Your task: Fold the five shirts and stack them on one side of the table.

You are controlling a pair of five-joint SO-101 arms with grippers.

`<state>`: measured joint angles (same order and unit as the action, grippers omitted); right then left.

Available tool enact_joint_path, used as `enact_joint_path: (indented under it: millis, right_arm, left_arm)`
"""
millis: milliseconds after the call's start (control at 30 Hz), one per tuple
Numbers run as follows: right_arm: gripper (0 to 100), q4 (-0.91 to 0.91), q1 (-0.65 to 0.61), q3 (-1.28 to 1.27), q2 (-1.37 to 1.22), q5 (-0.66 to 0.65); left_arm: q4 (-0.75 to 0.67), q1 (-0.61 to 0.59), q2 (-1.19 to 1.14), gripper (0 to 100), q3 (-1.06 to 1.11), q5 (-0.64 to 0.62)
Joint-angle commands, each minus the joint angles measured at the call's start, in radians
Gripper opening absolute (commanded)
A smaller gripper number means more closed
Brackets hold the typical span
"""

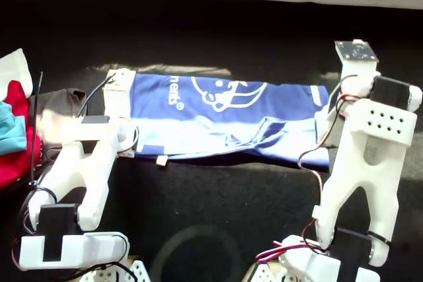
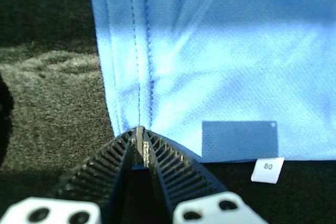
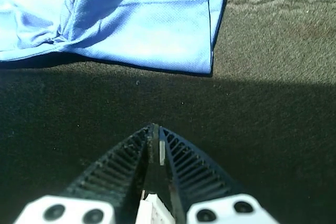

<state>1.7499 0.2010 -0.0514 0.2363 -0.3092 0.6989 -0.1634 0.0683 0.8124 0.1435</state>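
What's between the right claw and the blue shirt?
Just bare dark table. In the right wrist view, the right gripper sits short of the blue shirt, with nothing lying on the stretch between them.

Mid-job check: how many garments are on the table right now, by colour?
Blue: 1, the blue mesh shirt with white print, folded into a long strip
White: 1, the white cloth garment in the side pile
Red: 1, the red cloth garment in that pile
Teal: 1, the teal cloth garment in that pile
Grey-brown: 1, the grey-brown cloth garment beside the pile
Total: 5
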Motion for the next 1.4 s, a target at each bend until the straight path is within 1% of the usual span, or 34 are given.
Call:
enact_joint_path:
  millis: [0,33,100,167,267,433,500,567,700,800,833,900,967,1033,1100,1167,1233,1367]
  right_arm:
    - [0.6,0.018,0.081,-0.105,0.054,0.034]
    - [0.6,0.012,0.142,-0.199,0.079,0.049]
    - [0.6,-0.058,0.254,-0.355,0.128,0.011]
    - [0.6,-0.125,0.285,-0.446,0.185,-0.051]
    - [0.6,-0.185,0.259,-0.541,0.291,-0.069]
    - [0.6,-0.222,0.105,-0.665,0.435,0.048]
    - [0.6,-0.223,0.044,-0.684,0.463,0.069]
    - [0.6,-0.228,0.03,-0.687,0.476,0.069]
    - [0.6,-0.332,0.035,-0.693,0.475,0.06]
    - [0.6,-0.351,0.03,-0.696,0.475,0.037]
    - [0.6,-0.351,0.03,-0.697,0.475,0.034]
    - [0.6,-0.344,0.036,-0.696,0.475,0.026]
    - [0.6,-0.343,0.036,-0.697,0.475,-0.028]
    - [0.6,-0.344,0.036,-0.697,0.475,-0.057]
    - [0.6,-0.344,0.035,-0.694,0.475,-0.063]
    - [0.6,-0.349,0.035,-0.696,0.475,-0.064]
    - [0.6,-0.351,0.035,-0.696,0.475,-0.064]
    - [0.6,-0.352,0.03,-0.694,0.475,-0.066]
  left_arm:
    - [-0.014,0.001,-0.012,1,-0.012,-0.014]
    - [-0.023,0.001,-0.012,1,-0.012,-0.014]
    - [-0.029,0.001,-0.012,1,-0.008,-0.014]
    - [-0.029,0.001,-0.012,1,-0.005,-0.014]
    - [-0.029,0.001,-0.01,1,-0.005,-0.015]
    - [-0.029,0.001,-0.01,1,-0.005,-0.015]
    - [-0.029,0.001,-0.01,1,-0.005,-0.015]
    - [-0.029,0.001,-0.012,1,-0.005,-0.015]
    - [-0.029,0.001,-0.012,1,-0.007,-0.015]
    - [-0.025,-0.005,-0.001,1,-0.012,-0.015]
    - [0.005,-0.008,0.01,1,-0.019,-0.015]
    - [0.135,-0.03,0.054,1,-0.064,-0.015]
    - [0.265,-0.053,0.108,1,-0.134,-0.015]
    - [0.393,-0.088,0.154,4,-0.229,-0.015]
    - [0.491,-0.124,0.176,10,-0.34,-0.015]
    - [0.545,-0.153,0.159,17,-0.437,-0.015]
    - [0.548,-0.16,0.102,23,-0.501,-0.015]
    - [0.525,-0.142,-0.125,24,-0.641,-0.023]
